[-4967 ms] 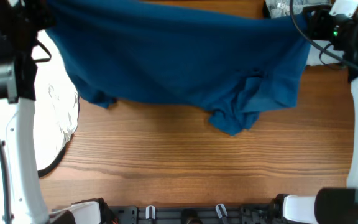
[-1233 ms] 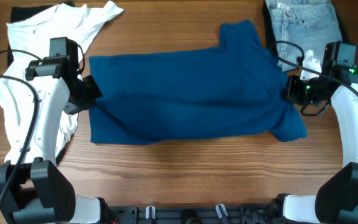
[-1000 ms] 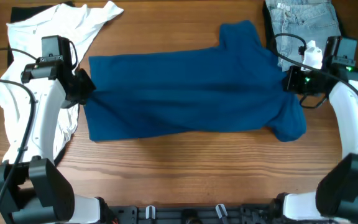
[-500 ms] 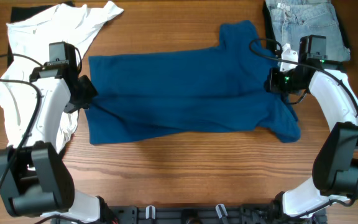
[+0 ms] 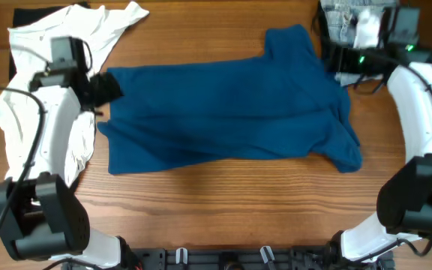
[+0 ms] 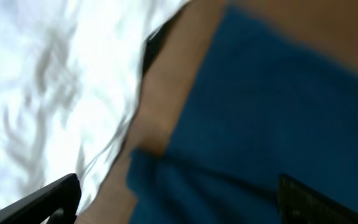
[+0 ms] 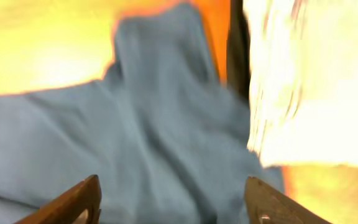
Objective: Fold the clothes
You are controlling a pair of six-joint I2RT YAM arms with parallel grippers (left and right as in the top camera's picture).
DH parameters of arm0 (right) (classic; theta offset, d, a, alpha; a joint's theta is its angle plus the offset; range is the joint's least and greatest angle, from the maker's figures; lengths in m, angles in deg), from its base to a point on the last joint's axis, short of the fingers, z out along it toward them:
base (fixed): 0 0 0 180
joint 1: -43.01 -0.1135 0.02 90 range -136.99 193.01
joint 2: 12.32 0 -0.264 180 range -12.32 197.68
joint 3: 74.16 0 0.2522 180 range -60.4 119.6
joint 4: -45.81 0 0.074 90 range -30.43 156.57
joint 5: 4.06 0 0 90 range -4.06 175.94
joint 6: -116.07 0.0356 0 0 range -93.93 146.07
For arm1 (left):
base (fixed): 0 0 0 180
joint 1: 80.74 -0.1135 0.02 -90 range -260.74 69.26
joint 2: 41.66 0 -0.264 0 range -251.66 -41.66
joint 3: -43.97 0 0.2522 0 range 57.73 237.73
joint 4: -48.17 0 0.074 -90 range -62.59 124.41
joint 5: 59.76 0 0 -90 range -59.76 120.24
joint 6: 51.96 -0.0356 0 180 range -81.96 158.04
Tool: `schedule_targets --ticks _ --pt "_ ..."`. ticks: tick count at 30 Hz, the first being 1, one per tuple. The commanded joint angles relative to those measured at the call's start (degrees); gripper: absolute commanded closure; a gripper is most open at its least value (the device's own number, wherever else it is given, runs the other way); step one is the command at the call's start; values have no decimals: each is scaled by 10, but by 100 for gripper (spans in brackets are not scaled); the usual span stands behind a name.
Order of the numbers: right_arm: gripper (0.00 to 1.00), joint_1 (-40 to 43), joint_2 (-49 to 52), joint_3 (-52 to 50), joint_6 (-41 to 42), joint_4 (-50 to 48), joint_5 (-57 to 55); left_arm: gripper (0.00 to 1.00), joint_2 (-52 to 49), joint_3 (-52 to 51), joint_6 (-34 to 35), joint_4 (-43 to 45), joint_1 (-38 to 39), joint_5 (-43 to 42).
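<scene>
A blue shirt (image 5: 223, 112) lies spread flat across the middle of the table, with one sleeve pointing to the far edge and a rumpled corner at the front right. My left gripper (image 5: 108, 88) hovers at the shirt's left edge, open, nothing between its fingers. In the left wrist view the gripper (image 6: 179, 208) stands wide over the blue shirt (image 6: 260, 124). My right gripper (image 5: 334, 60) is at the shirt's far right edge, also open. The blurred right wrist view shows its fingers (image 7: 74, 200) apart above the shirt (image 7: 154, 124), which they do not touch.
A crumpled white garment (image 5: 28, 105) lies at the left, beside the left arm, partly on a black cloth (image 5: 22, 15). It also fills the left of the left wrist view, white garment (image 6: 42, 81). Folded light jeans (image 5: 351, 16) sit at the far right corner.
Both grippers let go of the blue shirt and opened. The left one came down; the right one moved toward the jeans. The shirt stays flat.
</scene>
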Motion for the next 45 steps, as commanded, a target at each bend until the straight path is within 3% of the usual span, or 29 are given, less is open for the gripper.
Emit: schedule_targets --ticks 1,8,20,29,36,39,41,42,43,45 --pt "30 -16 2 65 -34 5 16 0 2 96 -101 -5 -3 -96" --pt "30 -43 9 67 -45 -14 10 0 -145 181 -146 10 -4 -95" --pt "34 -44 10 67 -63 -14 8 0 -273 182 -181 130 -13 -60" --pt "35 -46 10 67 -63 -29 8 12 -316 182 -191 196 -13 -70" --pt "35 -48 15 66 -63 -54 7 25 -338 181 -190 191 -11 -90" --pt "35 -48 26 66 -57 -72 8 36 -338 181 -190 186 -11 -98" --pt "35 -48 35 66 -56 -78 7 59 -338 181 -190 181 -10 -100" --pt "35 -47 41 66 -51 -81 6 78 -338 181 -190 175 -10 -100" --pt "35 -47 49 66 -39 -87 -5 90 -338 181 -188 168 -10 -100" --pt "35 -47 64 66 -37 -101 -5 96 -338 181 -188 154 -10 -100"
